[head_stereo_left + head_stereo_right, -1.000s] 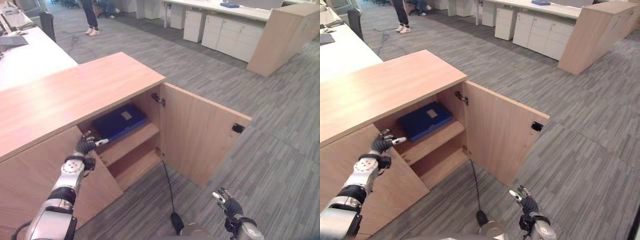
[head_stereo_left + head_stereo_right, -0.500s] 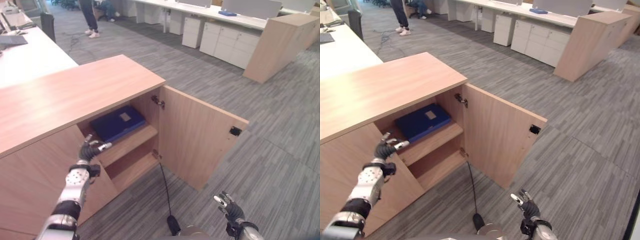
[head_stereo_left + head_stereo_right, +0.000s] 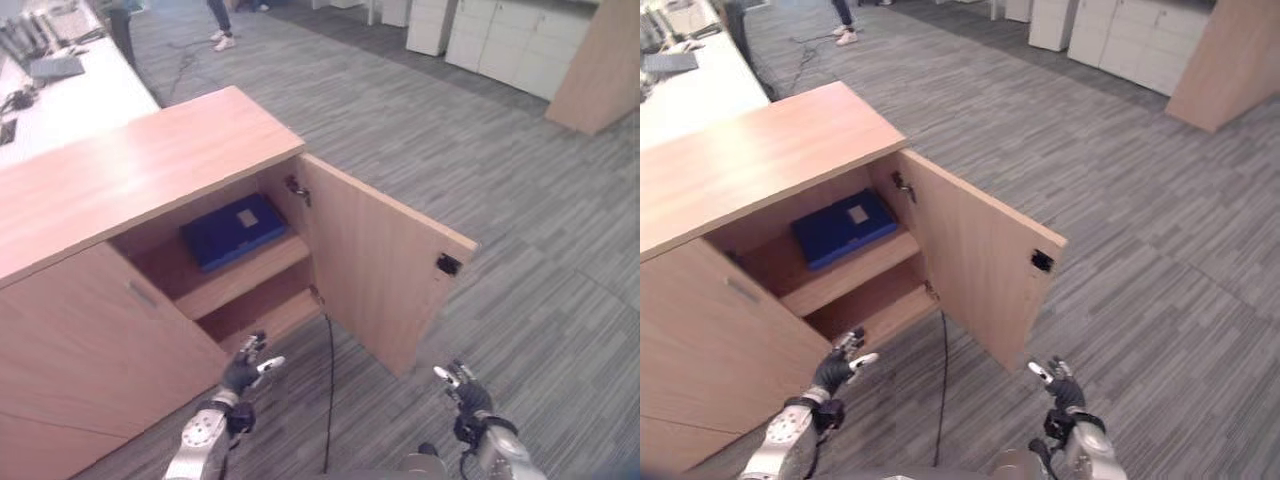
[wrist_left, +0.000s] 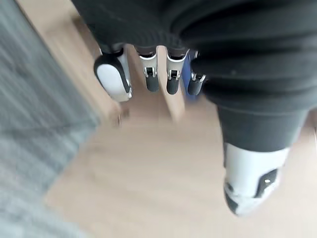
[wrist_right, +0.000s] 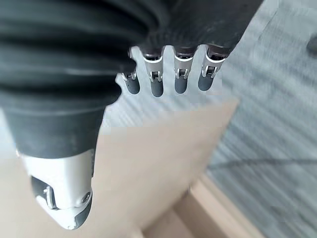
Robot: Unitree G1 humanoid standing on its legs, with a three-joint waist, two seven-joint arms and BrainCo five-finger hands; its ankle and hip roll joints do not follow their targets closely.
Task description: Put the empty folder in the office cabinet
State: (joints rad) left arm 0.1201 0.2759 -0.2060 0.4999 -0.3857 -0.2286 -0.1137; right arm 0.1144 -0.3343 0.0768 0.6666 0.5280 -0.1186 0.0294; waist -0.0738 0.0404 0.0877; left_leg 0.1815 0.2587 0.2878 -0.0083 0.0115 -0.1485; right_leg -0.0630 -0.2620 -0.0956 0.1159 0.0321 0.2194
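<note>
A blue folder (image 3: 234, 231) lies flat on the upper shelf inside the wooden cabinet (image 3: 140, 170), whose right door (image 3: 385, 270) stands wide open. My left hand (image 3: 245, 372) hangs low in front of the cabinet's lower shelf, fingers relaxed and holding nothing; in the left wrist view its fingers (image 4: 151, 79) point at the cabinet front. My right hand (image 3: 462, 392) hovers over the carpet right of the open door, fingers (image 5: 157, 82) straight and empty. Both hands are well apart from the folder.
The left cabinet door (image 3: 90, 350) is closed. A white desk (image 3: 60, 95) with a keyboard lies behind the cabinet. A person's legs (image 3: 218, 25) stand far back. White drawer units (image 3: 500, 45) and a wooden partition (image 3: 600, 70) line the far right. Grey carpet (image 3: 480, 190) spreads around.
My left hand has pulled back and slightly down from the upper shelf edge to before the lower shelf. The camera has pulled back and tilted; the folder stays on the shelf.
</note>
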